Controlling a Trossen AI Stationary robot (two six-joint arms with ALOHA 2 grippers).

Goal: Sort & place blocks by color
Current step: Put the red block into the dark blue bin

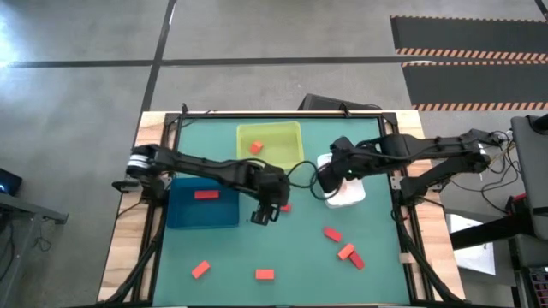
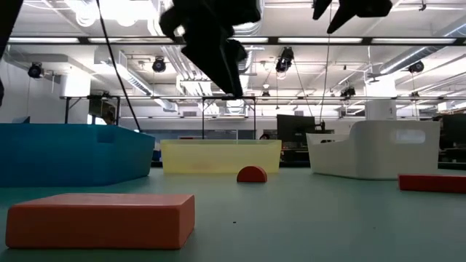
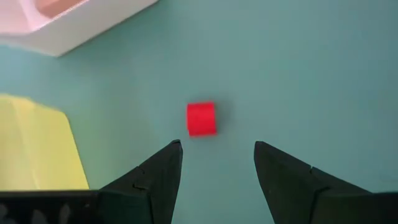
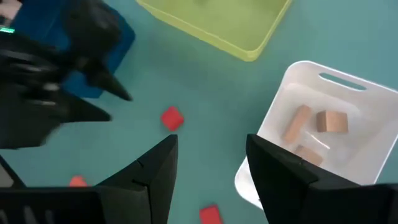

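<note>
- Dark fingers of the left gripper (image 3: 216, 168) are seen spread apart with nothing held between them, poised above the green table mat (image 1: 300, 248).
- Just ahead of those open fingers a small red block (image 3: 201, 118) lies on the mat; in the high view it is partly covered by the gripper (image 1: 267, 210) and shows only as a red edge (image 1: 285, 207).
- Beside this gripper the blue tray (image 1: 203, 214) is placed, with one red bar (image 1: 205, 195) inside it.
- Behind it the yellow-green tray (image 1: 270, 145) is set, holding one orange-red block (image 1: 255, 148).
- The right gripper (image 4: 208, 165) is held over the left edge of the white tray (image 4: 273, 124), fingers parted and empty.
- Three tan blocks (image 4: 331, 121) are seen inside the white tray; in the high view the tray (image 1: 347, 198) is largely hidden by the right arm and its contents cannot be made out.
- Loose red and orange blocks are scattered on the front half of the mat: three close together at the right (image 1: 345, 251), one near the middle (image 1: 265, 275), one to the left (image 1: 200, 269).
- From the low view, both grippers are cut off at the upper edge, and an orange bar (image 2: 102, 218) fills the foreground.
</note>
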